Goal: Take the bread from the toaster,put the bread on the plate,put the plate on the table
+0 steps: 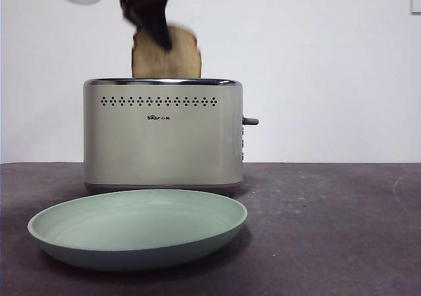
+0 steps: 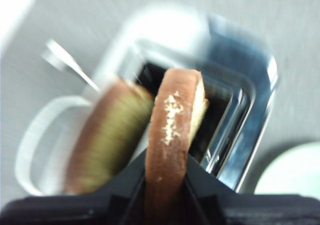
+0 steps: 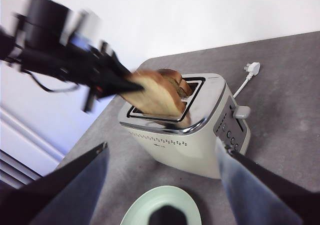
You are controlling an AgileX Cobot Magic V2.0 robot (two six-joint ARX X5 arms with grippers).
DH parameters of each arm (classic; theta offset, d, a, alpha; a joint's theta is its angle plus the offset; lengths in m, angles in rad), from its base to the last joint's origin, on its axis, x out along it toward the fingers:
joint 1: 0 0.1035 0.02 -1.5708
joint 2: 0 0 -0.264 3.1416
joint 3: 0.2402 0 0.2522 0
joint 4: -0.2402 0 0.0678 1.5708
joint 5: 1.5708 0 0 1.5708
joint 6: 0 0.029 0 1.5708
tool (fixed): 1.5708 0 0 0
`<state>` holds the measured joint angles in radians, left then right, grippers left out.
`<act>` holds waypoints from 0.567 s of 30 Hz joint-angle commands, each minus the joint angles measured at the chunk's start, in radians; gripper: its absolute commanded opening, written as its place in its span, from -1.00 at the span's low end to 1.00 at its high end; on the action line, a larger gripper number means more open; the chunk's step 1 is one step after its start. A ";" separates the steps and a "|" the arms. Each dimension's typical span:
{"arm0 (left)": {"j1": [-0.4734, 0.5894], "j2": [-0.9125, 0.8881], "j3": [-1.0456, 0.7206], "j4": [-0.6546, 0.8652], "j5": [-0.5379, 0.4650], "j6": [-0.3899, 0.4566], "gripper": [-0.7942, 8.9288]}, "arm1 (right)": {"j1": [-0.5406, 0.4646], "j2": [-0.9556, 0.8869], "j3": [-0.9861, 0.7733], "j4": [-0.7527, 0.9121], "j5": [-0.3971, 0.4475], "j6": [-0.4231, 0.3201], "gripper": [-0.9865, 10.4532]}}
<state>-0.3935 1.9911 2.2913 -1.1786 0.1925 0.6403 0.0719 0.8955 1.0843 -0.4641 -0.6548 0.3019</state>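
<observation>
The bread (image 1: 177, 58), a flat slice with a tan, speckled face, a dark-brown crust and a domed top, stood on edge above the toaster (image 1: 163, 133), its lower part level with the chrome rim and its long axis near vertical with a slight tilt. In the left wrist view the slice (image 2: 172, 135) appeared edge-on, its crust a glossy brown band flecked with pale crumbs, and the left gripper (image 2: 165, 187) had its two black jaws closed against the opposite faces of the slice near one end. In the front view the same gripper (image 1: 152, 21) entered from above as a dark, blurred form and overlapped the upper left of the slice. A second slice (image 2: 107, 137), blurred, stood just beside the held one over the slots. The toaster was a boxy cream-beige body with rounded corners, a row of small holes, a small dark logo and a grey side lever (image 1: 250, 121). The plate (image 1: 138, 227), wide, shallow, round and matte pale mint green, lay on the table (image 1: 329, 230) just in front of the toaster. The table was flat, dark grey and scuffed. The right gripper (image 3: 162, 160) was held back from the plate, pointing nearly level toward the toaster, with its jaws wide apart and nothing between them.
</observation>
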 commanded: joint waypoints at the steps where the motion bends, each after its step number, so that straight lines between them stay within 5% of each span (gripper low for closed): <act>1: -0.014 -0.047 0.093 -0.017 0.001 -0.048 -0.85 | 0.002 0.001 0.003 0.006 -0.001 -0.008 -0.19; 11: -0.033 -0.216 0.236 -0.213 0.275 -0.226 -0.85 | 0.002 0.007 0.003 -0.100 0.000 -0.074 -0.19; 17: -0.032 -0.294 0.236 -0.215 0.281 -0.360 -0.85 | 0.007 0.048 0.003 -0.233 0.003 -0.148 -0.19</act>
<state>-0.4267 1.7020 2.5313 -1.3376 0.4706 0.3328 0.0742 0.9333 1.0847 -0.6865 -0.6540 0.1951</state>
